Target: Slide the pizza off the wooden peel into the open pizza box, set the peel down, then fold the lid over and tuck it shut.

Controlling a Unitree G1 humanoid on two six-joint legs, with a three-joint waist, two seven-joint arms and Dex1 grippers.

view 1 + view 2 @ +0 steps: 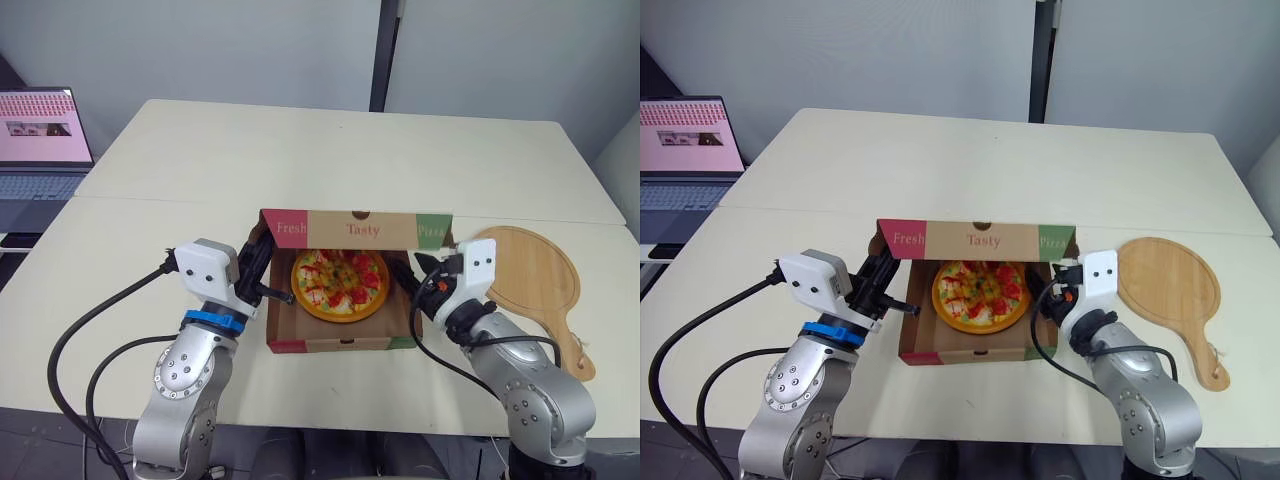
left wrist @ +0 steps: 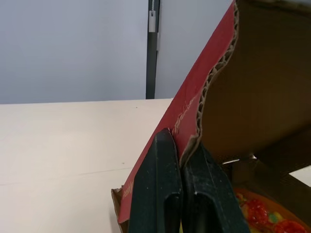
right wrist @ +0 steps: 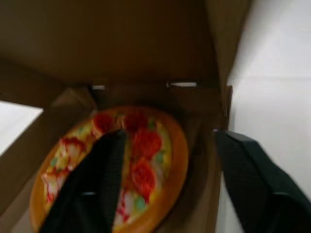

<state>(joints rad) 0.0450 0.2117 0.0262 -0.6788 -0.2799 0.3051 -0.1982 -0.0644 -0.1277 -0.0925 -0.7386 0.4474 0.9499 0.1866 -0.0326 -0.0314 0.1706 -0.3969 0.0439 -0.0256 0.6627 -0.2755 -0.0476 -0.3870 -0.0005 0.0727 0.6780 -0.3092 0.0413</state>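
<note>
Left claw (image 2: 181, 150) tight on the lid (image 1: 350, 228); right claw (image 3: 170, 138) (spread wide) astride the box (image 1: 330, 346) wall.

Box hemmed in at both sides, far table open.
The half-raised lid (image 1: 355, 229) roofs the box (image 1: 330, 345). The left gripper (image 2: 181, 150) pinches its left edge, and the right gripper (image 1: 420, 279) straddles the right wall. The peel (image 1: 535, 280) blocks the right, but the far table (image 1: 350, 150) gives free passage.
</note>
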